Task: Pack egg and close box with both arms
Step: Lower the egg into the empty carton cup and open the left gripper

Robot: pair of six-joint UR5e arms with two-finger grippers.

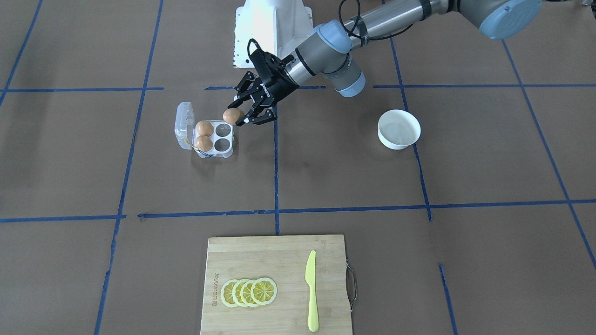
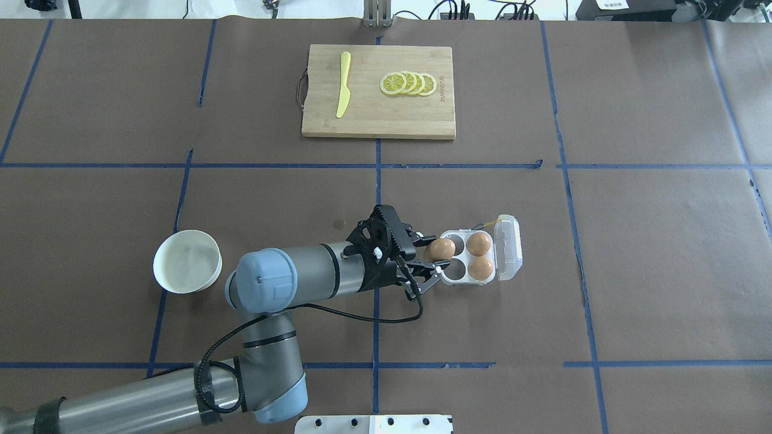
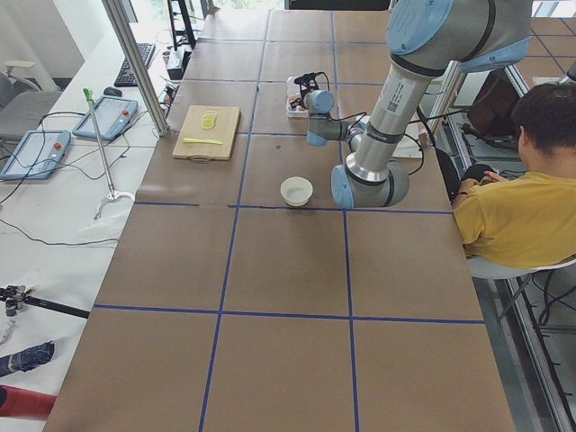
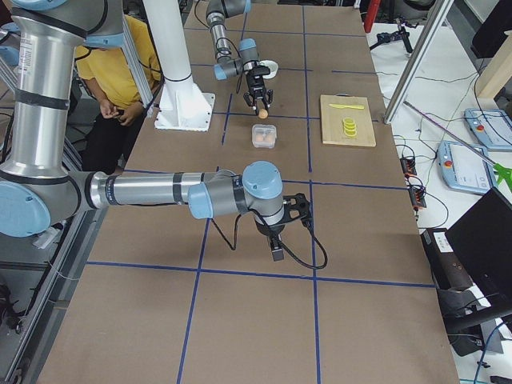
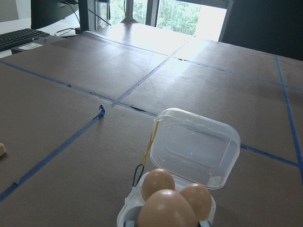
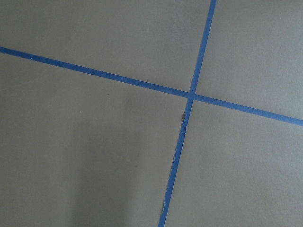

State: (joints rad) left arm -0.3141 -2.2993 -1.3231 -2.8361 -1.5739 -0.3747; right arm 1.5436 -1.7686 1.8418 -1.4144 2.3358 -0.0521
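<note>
My left gripper [image 2: 437, 253] is shut on an orange-brown egg [image 2: 442, 248] and holds it just above the near edge of the clear carton [image 2: 456, 270]. The carton's lid [image 2: 508, 247] is hinged open on the far side. Two more eggs [image 2: 478, 243] [image 2: 480, 268] sit in the cells next to the lid; the two cells near the gripper are empty. In the left wrist view the held egg [image 5: 165, 210] fills the bottom edge, with the yellow string [image 5: 150, 142] behind it. My right gripper [image 4: 276, 240] hangs low over bare table, apart from the carton; it is open.
A white bowl [image 2: 187, 261] stands beside my left arm's elbow. A wooden cutting board [image 2: 378, 120] at the far side holds lemon slices [image 2: 409, 83] and a yellow knife [image 2: 343, 84]. The white pedestal [image 1: 272, 28] is behind the carton. A seated person [image 3: 517, 207] is by the table.
</note>
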